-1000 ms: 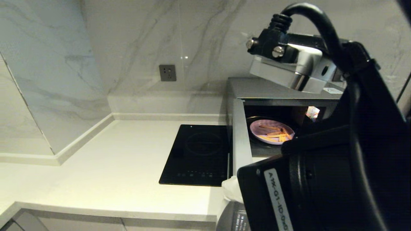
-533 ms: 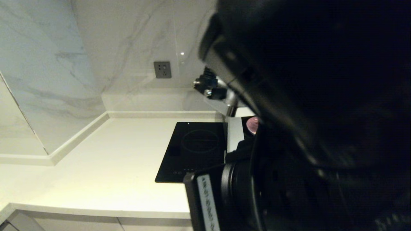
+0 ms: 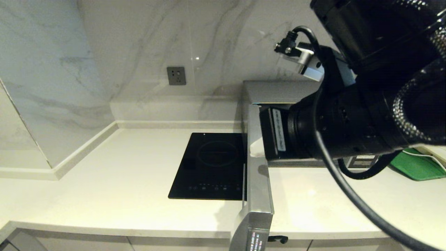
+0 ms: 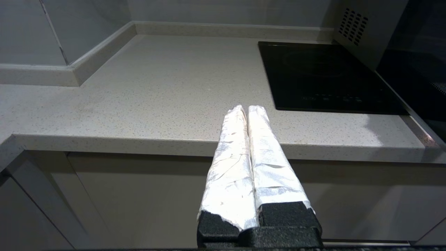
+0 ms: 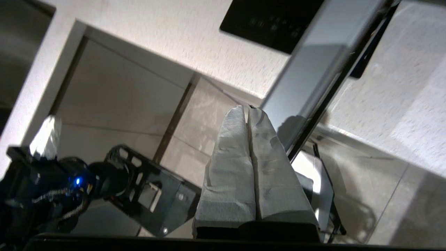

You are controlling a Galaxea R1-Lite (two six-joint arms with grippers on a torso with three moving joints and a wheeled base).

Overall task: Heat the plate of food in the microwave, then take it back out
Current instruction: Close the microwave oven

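Observation:
The silver microwave (image 3: 275, 91) stands at the back right with its door (image 3: 259, 195) swung open toward me. My right arm fills the space before the opening, so the plate of food is hidden. My right gripper (image 5: 248, 109) is shut and holds nothing; its white-wrapped fingertips (image 3: 256, 149) are above the top edge of the door (image 5: 313, 69). My left gripper (image 4: 247, 108) is shut and empty, parked low at the counter's front edge, left of the door's dark glass (image 4: 418, 73).
A flat black induction cooktop (image 3: 212, 167) lies on the pale counter left of the microwave. A green tray (image 3: 414, 167) sits at the far right behind my right arm. A wall socket (image 3: 176, 76) is on the marble backsplash.
My right arm has swung up from the front right and now covers the microwave opening. The plate, visible inside a second ago, is now hidden. The left arm is unmoved.

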